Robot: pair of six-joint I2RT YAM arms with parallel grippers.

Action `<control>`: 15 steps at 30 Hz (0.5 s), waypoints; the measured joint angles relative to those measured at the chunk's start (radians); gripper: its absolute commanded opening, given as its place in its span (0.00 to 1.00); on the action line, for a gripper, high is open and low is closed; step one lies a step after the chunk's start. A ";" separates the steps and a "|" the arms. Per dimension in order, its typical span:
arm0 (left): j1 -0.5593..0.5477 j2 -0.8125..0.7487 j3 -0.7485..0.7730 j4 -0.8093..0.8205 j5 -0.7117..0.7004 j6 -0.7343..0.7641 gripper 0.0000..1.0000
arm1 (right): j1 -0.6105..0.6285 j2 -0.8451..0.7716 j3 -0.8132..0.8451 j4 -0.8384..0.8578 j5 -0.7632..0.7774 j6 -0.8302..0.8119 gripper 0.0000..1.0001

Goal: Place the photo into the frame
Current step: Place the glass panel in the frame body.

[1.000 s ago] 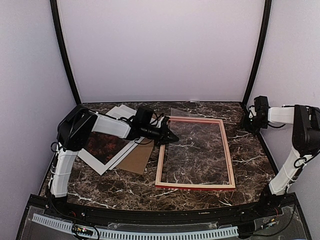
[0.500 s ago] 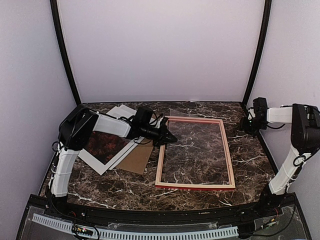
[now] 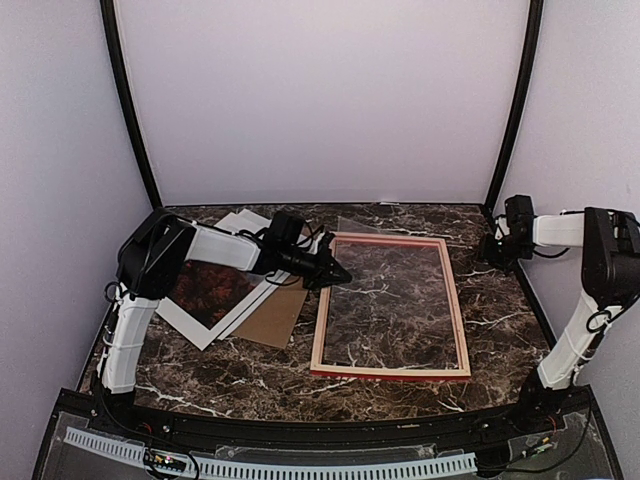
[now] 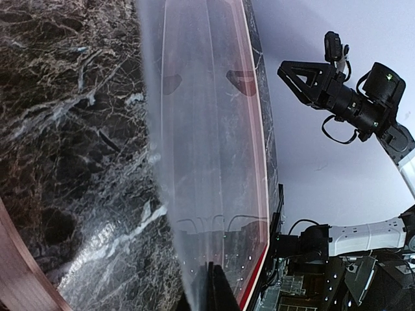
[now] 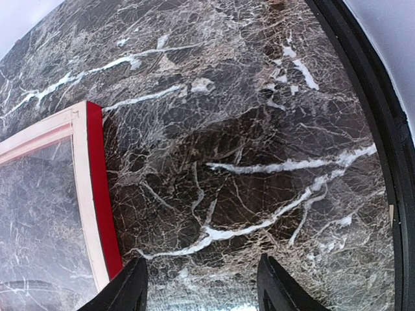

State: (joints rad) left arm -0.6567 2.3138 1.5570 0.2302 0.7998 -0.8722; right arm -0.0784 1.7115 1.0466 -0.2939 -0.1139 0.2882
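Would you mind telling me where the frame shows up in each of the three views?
Top external: the frame lies flat, centre-right on the table.
Left wrist: its red rail runs top to bottom, along the clear sheet's right edge.
Right wrist: only one corner shows, at the left edge.
Shared landmark: the dark marble table, under it in all three.

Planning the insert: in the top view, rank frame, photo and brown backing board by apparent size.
1. frame, clearly largest.
2. photo, partly hidden under the left arm.
3. brown backing board, smallest showing, but mostly covered, so true size unsure.
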 measured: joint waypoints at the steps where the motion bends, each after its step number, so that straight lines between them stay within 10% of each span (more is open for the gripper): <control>1: 0.001 0.000 0.000 -0.003 0.001 0.002 0.00 | 0.002 0.000 0.000 0.000 0.000 -0.001 0.59; 15: 0.003 0.002 0.000 -0.001 0.042 -0.016 0.00 | 0.013 0.010 0.000 0.000 -0.006 -0.006 0.59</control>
State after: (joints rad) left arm -0.6537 2.3161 1.5574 0.2291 0.8421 -0.8886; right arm -0.0654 1.7210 1.0466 -0.2935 -0.1200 0.2817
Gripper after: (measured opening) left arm 0.007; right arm 0.590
